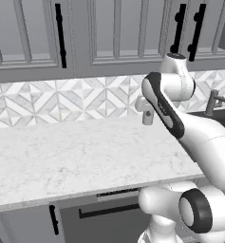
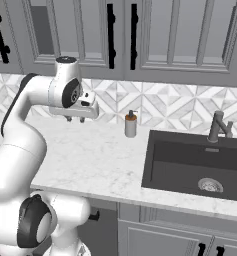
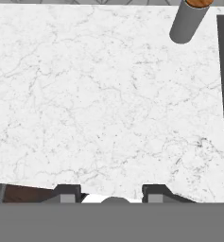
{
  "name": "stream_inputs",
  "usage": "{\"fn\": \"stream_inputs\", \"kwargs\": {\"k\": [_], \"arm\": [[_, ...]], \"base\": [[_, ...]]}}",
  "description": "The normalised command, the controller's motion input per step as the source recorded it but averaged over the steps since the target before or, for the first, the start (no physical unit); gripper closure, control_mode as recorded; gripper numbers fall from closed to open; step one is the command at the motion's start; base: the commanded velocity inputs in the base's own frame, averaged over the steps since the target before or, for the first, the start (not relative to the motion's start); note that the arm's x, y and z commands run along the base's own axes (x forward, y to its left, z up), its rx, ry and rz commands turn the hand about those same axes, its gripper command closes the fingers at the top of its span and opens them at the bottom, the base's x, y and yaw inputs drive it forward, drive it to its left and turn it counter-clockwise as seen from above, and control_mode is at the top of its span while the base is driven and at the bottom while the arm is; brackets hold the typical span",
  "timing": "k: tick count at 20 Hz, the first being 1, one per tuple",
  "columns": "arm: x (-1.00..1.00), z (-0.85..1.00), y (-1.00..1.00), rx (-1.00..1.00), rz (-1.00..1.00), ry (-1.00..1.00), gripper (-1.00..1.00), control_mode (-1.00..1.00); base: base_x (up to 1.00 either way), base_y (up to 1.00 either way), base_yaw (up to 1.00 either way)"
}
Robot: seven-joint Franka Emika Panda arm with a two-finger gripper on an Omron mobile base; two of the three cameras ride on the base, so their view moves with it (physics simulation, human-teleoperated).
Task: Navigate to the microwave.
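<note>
1. Hand view is showing us our gripper with its two dark fingertips standing apart, nothing between them, hanging over the white marble counter and touching nothing.
2. We are seeing the gripper in the right base view pointing down, well above the counter, with the jaws spread and empty.
3. We are looking at a small gray soap bottle with a brown top standing upright just beside the dark sink, off to the side of the gripper.
4. We are facing gray wall cabinets with black handles and a patterned tile wall.
5. We cannot tell where the microwave lies relative to the jaws; nothing matching it is appearing around them.
</note>
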Motion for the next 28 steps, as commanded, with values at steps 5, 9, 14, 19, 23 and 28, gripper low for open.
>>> {"fn": "stream_inputs", "kwargs": {"k": [5, 9, 14, 19, 23, 28], "arm": [[0.0, 0.0, 0.0, 0.0, 0.0, 0.0, -1.0, 1.0], [0.0, 0.0, 0.0, 0.0, 0.0, 0.0, -1.0, 1.0], [0.0, 0.0, 0.0, 0.0, 0.0, 0.0, -1.0, 1.0], [0.0, 0.0, 0.0, 0.0, 0.0, 0.0, -1.0, 1.0], [0.0, 0.0, 0.0, 0.0, 0.0, 0.0, -1.0, 1.0], [0.0, 0.0, 0.0, 0.0, 0.0, 0.0, -1.0, 1.0]], "base": [[0.0, 0.0, 0.0], [-0.49, -0.03, -0.06], [-0.58, 0.48, -0.35], [-0.16, 0.09, -0.85], [-0.12, 0.0, -0.92], [-0.01, 0.0, -0.97]]}}
